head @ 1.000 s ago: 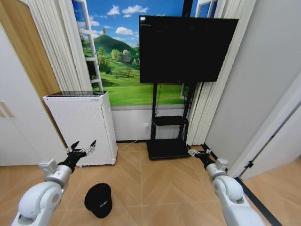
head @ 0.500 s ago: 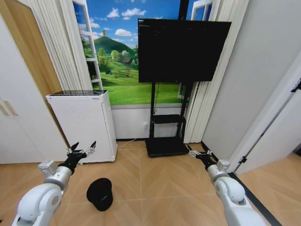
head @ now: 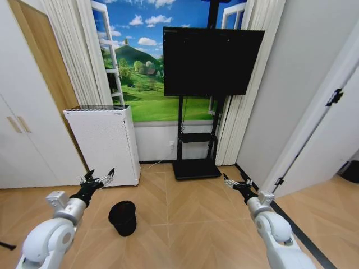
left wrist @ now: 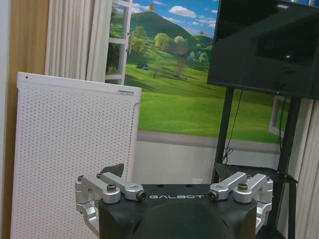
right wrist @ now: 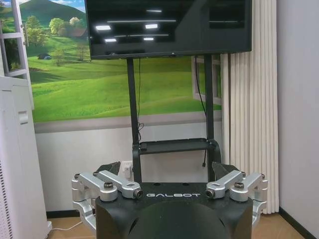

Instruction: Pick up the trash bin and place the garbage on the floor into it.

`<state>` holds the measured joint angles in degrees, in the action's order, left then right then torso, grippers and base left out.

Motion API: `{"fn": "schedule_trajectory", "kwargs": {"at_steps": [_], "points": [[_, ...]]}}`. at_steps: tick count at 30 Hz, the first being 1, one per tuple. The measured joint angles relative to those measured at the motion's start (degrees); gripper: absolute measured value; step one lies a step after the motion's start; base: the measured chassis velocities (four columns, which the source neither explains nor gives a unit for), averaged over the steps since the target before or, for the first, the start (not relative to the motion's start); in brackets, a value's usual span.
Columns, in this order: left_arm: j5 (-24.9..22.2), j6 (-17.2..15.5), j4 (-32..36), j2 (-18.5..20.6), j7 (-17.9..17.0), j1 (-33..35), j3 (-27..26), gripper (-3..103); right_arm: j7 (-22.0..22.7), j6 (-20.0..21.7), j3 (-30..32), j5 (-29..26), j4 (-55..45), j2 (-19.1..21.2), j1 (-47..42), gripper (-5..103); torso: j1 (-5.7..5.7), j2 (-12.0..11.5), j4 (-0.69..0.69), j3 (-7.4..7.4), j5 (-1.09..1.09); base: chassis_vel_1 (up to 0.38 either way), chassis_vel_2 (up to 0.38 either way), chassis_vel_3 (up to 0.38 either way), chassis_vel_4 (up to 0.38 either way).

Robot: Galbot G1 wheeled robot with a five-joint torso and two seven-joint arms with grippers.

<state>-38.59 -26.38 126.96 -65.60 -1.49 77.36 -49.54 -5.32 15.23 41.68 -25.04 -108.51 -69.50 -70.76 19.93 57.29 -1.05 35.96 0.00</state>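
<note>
Trash bin (head: pixel 123 217): small round black mesh wastebasket, slightly tapered toward its base, standing upright on the wood floor (head: pixel 185 224) with its mouth up, so its long axis is vertical. It sits just in front of the white perforated appliance (head: pixel 104 143) and apart from it, left of the room's centre line. Left hand (head: pixel 96 180) is raised in the air above and slightly to the left of the bin, fingers spread wide, holding nothing; the bin lies below it and a little to the robot's right. Right hand (head: pixel 234 182) is held up at similar height on the other side, near the TV stand (head: pixel 193 162), well apart from the bin; its fingers are wide open. Judgement: left arm is clearly the nearer one, and any pick would need a descent onto the rim from above. Bin looks light, empty as far as the head view shows, mesh walls intact. No bottle or scraps identifiable on the visible floor.
</note>
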Motion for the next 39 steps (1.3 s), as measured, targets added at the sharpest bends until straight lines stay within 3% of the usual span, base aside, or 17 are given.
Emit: {"fn": "schedule_trajectory", "kwargs": {"at_steps": [39], "points": [[2.11, 0.29, 2.8, -2.71, 0.87, 2.82, 0.2, 100, -0.12, -1.83, 1.31, -2.12, 0.75, 0.71, -1.15, 100, -0.05, 0.01, 0.0, -0.03, 0.0, 0.199, -0.199, -0.194, 0.197]]}}
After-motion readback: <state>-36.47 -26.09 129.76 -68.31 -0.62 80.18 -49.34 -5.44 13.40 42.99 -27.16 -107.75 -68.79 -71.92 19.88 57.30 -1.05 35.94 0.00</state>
